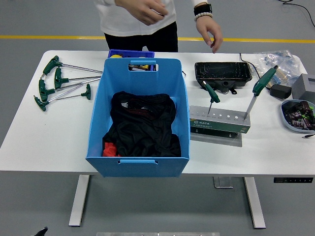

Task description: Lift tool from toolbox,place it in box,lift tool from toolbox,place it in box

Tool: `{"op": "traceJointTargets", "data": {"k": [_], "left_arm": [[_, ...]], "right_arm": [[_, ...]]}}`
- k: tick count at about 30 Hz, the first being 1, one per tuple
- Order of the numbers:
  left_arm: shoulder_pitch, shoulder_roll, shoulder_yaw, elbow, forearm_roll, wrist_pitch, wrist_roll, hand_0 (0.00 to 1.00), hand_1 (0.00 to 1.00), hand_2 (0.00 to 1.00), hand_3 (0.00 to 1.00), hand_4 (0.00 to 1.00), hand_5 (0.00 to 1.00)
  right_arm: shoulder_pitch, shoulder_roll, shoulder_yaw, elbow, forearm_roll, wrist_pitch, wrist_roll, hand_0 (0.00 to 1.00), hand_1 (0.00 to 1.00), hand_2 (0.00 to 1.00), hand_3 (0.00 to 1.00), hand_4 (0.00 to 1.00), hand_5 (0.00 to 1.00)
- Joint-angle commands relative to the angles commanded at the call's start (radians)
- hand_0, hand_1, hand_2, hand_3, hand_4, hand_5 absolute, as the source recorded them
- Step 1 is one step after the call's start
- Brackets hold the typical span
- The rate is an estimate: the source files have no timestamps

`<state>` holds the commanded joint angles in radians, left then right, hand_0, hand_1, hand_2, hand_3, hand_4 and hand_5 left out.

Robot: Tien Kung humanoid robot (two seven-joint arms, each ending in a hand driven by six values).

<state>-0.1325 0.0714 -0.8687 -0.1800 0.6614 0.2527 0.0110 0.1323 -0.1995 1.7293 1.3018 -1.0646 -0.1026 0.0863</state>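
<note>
Standing tools (211, 98) below person's hand (210, 33)

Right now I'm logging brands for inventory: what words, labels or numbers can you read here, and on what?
"SATA": white lettering on the green label on the front of the grey tool holder.
Smaller print beside it on the same label: too small to read.
Packets in the grey tray at the right edge: print too blurred to read.
Blue box and black case: no readable text.
</note>
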Motion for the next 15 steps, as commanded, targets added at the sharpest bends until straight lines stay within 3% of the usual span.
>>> {"op": "traceJointTargets", "data": {"k": [4,14,15], "left_arm": [[0.000,0.000,0.002,0.000,-0.004,0.000,0.000,0.751,0.763,0.783,0.686,0.665,0.586],[-0.002,-0.002,0.003,0.000,-0.012,0.001,0.000,0.751,0.762,0.783,0.687,0.664,0.584],[-0.002,-0.002,0.004,0.000,-0.015,0.000,-0.001,0.752,0.762,0.783,0.686,0.665,0.584]], "right_arm": [[-0.001,-0.013,-0.005,0.031,-0.045,-0.015,0.019,0.981,0.908,0.946,0.987,0.998,0.944],[0.001,-0.078,-0.047,0.112,-0.298,-0.053,0.056,0.986,0.908,0.945,0.977,0.998,0.916],[0.001,-0.085,-0.051,0.120,-0.318,-0.057,0.056,0.986,0.909,0.947,0.977,0.998,0.874]]}}
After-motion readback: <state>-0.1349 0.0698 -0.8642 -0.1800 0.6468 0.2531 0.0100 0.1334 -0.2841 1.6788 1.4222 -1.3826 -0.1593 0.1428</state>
